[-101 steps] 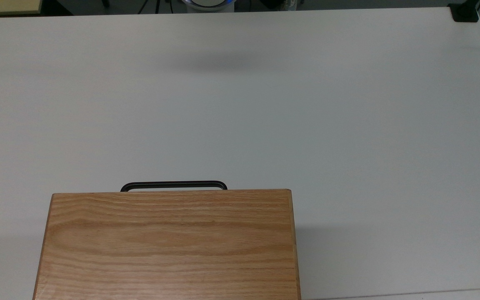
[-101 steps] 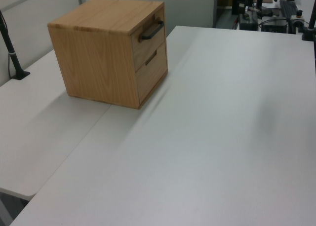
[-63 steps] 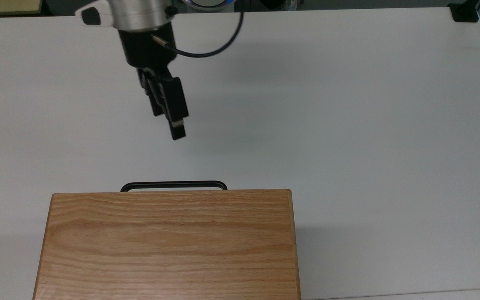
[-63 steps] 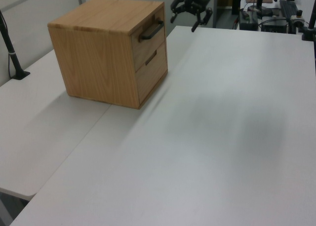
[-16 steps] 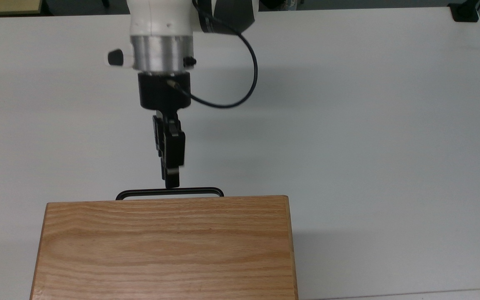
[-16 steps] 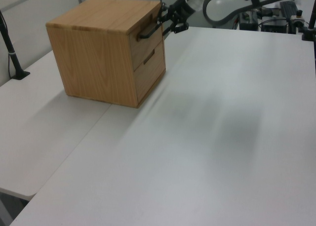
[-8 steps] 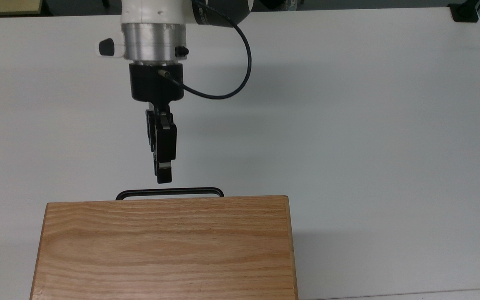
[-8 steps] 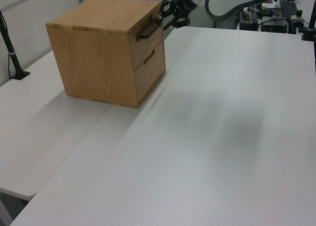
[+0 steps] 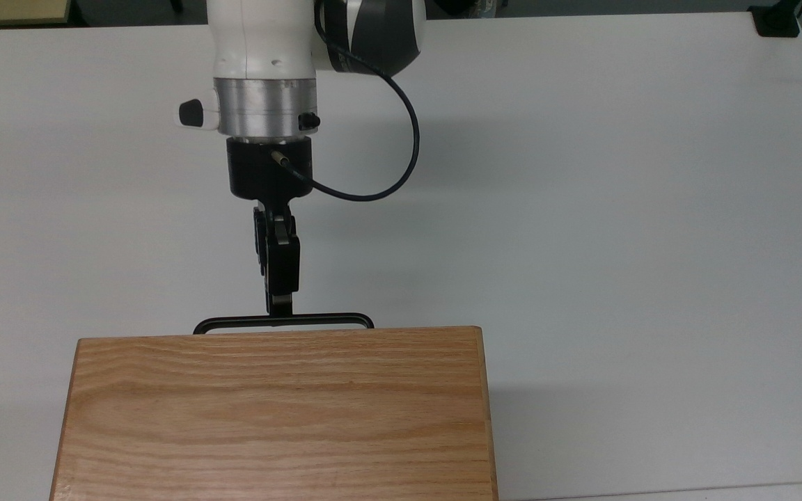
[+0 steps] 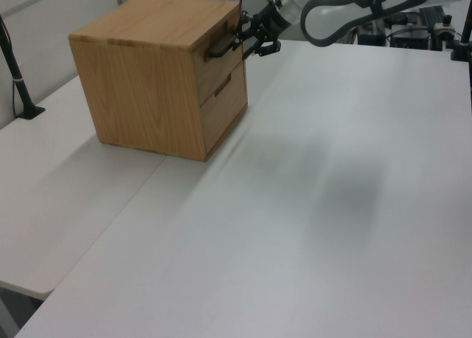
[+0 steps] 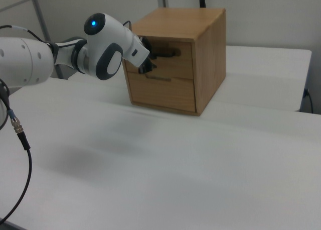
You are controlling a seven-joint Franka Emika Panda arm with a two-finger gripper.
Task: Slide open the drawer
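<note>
Drawer [image 10: 219, 63] first: it's the upper of two in the wooden cabinet [image 9: 276, 414], and you can see it sits flush, fully closed, in the left view and the right view. The cabinet stands on the white table [image 9: 582, 209], at the bottom of the top view and left of centre, its grained top board covering everything but the handle. Look at the robot arm [image 9: 265, 62] now: it comes in from the top edge of the top view, white shell, silver ring, black wrist, with a black cable [image 9: 401, 149] looping out to the top view's right. Your claw [image 9: 280, 306] points straight at the cabinet front, and its tip meets the thin black handle [image 9: 324, 321], a little left of the handle's middle in the top view. In the left view the fingers [image 10: 259, 43] sit right at the handle's far end, one above and one below the bar's level. Whether they are pinching the bar or merely spread around it, you cannot tell. In the right view the dark fingertips show past the arm, at the handle.
</note>
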